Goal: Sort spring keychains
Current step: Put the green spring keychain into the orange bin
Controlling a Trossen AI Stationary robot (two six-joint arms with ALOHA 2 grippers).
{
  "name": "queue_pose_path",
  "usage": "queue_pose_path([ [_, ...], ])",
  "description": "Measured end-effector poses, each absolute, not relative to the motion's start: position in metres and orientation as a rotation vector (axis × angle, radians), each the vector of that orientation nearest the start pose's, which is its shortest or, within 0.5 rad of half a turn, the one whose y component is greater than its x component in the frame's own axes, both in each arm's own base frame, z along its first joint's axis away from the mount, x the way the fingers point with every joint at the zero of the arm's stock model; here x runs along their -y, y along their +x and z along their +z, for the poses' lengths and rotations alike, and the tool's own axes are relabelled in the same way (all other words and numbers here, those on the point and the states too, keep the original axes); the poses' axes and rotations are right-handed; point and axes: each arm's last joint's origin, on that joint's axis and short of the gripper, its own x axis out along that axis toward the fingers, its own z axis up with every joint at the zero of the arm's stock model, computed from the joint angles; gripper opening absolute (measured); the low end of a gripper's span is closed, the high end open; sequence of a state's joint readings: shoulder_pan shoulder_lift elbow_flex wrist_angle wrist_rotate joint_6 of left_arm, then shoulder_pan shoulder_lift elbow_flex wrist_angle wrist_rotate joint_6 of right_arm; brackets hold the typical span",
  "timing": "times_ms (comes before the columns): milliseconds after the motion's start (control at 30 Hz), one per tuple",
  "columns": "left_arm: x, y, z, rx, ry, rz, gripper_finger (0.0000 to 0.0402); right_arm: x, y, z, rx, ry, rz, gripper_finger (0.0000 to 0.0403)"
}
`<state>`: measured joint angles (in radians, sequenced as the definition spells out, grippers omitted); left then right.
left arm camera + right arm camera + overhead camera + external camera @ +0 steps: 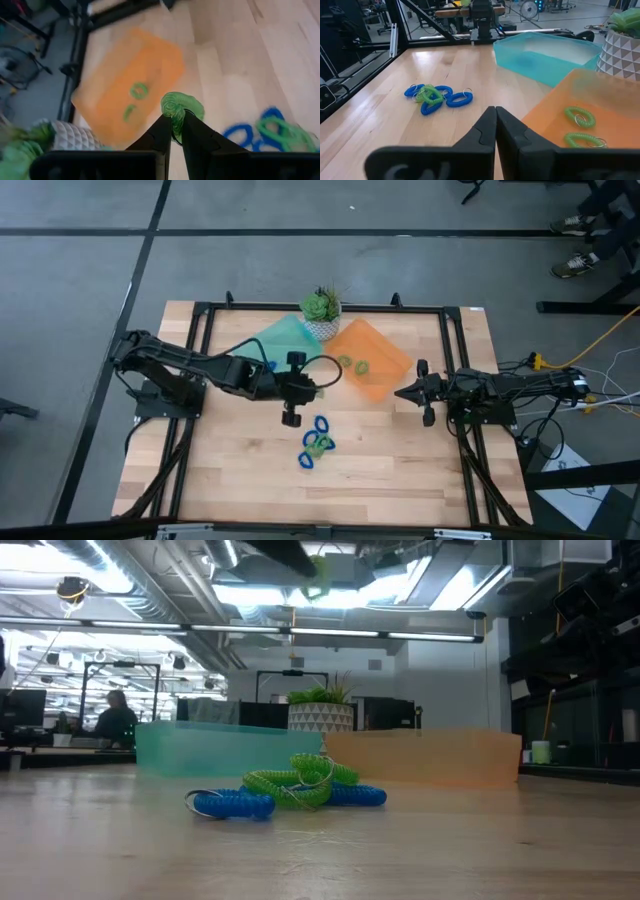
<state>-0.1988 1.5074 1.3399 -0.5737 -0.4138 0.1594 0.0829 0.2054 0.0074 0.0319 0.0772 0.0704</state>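
**Green coil held aloft as sorting pile waits on desk**

The left pincer [174, 131] hangs above the wooden desk [400, 470], its two dark fingers closed tight on a green spring keychain [179, 107] that sticks out past their tips. Seen from overhead, that arm reaches in over the middle of the desk, near the teal tray [285, 340] and the orange tray [385, 370], which sit side by side at the far edge with a potted plant [322, 310] behind them. Two green keychains [580, 116] lie inside the orange tray. A tangled heap of blue and green keychains [290, 790] rests on the bare wood nearer the front, apart from both trays, one green coil lying across the blue ones. The right pincer [495, 117] waits by the right side of the orange tray, fingers pressed together with nothing between them. Beyond the desk, a person [115, 720] sits at a workstation in the room.
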Motion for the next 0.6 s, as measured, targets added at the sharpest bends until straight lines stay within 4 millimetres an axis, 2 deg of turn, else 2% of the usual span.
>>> queue_pose_path([
  [333,0.023,0.332,0.332,-0.619,0.412,0.209,0.0028,-0.007,0.109,0.152,-0.166,0.057,0.000,0.0007],
  [600,-0.007,0.339,0.338,-0.547,0.360,0.236,0.0029,-0.007,0.109,0.152,-0.166,0.057,0.000,0.0007],
])
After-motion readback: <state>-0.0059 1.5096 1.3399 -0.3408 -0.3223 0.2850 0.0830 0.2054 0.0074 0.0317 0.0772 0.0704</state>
